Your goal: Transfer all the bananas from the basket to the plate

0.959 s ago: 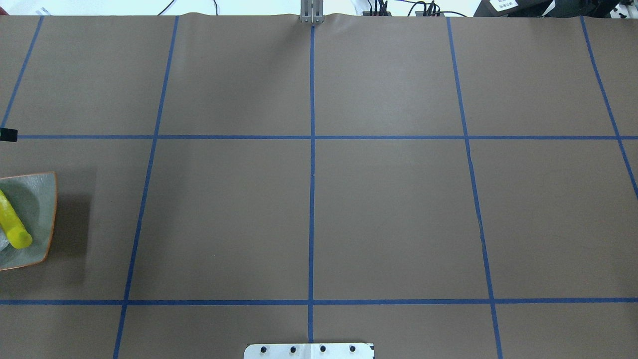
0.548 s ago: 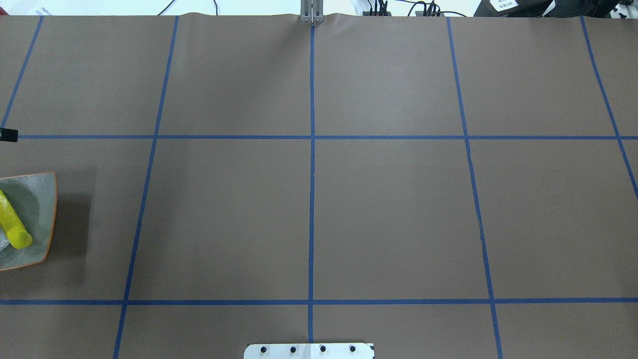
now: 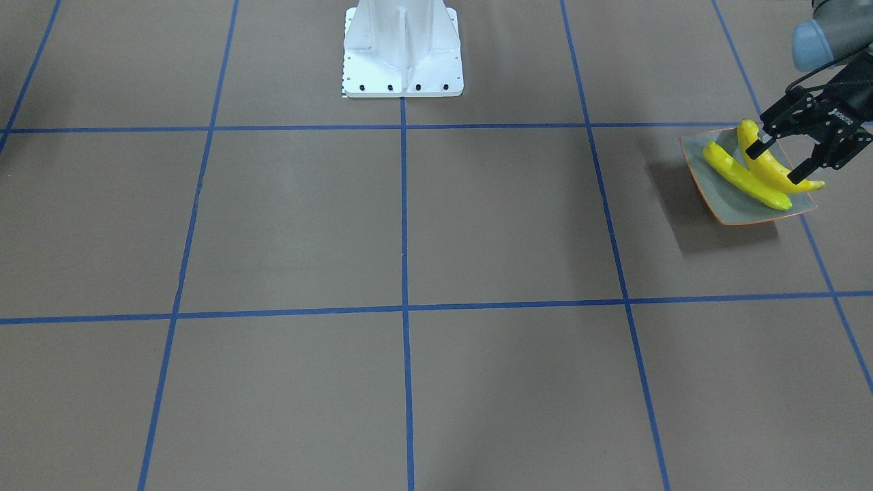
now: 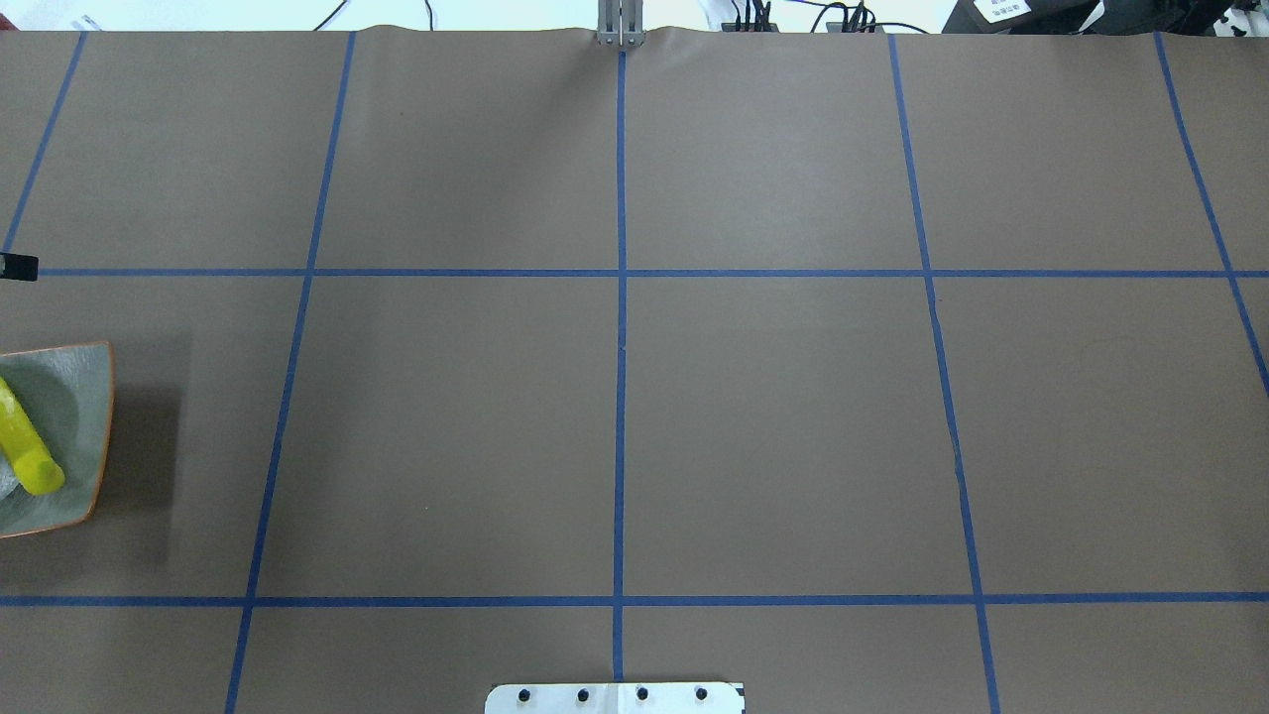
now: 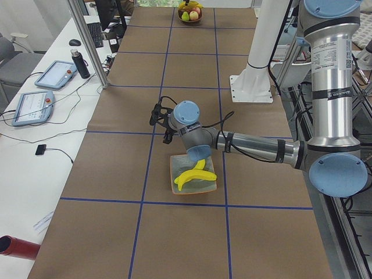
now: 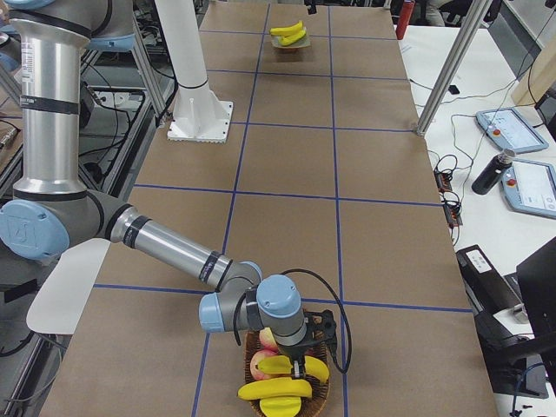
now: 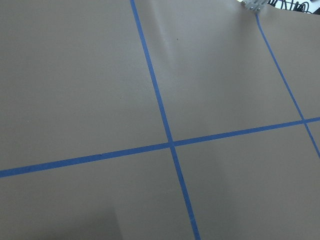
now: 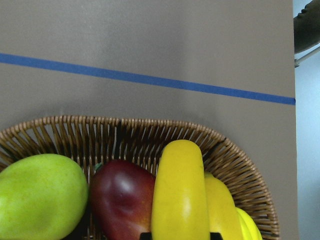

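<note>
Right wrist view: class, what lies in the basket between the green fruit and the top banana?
A dark red fruit sits between the green fruit and the banana in the basket, seen in the right wrist view.

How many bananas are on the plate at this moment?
2. The first banana lies toward the table's middle; the second banana lies beside it, under the open left hand. The plate seems to hide none.

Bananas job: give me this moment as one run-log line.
plate: two bananas | left gripper: open over plate | right gripper: at basket, grip unclear | basket: holds more bananas
</note>
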Action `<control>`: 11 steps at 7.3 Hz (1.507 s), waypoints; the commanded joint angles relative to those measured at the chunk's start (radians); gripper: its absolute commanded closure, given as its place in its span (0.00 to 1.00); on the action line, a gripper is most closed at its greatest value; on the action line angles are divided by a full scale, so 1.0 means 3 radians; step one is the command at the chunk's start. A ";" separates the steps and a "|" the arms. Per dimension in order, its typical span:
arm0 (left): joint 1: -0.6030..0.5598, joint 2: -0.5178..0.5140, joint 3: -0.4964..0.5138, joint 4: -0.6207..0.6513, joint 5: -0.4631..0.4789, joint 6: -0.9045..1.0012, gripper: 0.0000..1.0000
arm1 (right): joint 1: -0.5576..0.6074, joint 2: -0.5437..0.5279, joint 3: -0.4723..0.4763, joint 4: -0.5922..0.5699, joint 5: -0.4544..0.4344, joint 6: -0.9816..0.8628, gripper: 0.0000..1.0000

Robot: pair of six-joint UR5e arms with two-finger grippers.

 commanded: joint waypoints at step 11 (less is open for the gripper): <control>0.1282 -0.1745 0.0058 0.0009 0.0606 -0.2205 0.00 | -0.1655 0.1892 0.1474 -0.0882 0.0230 0.4390 1.00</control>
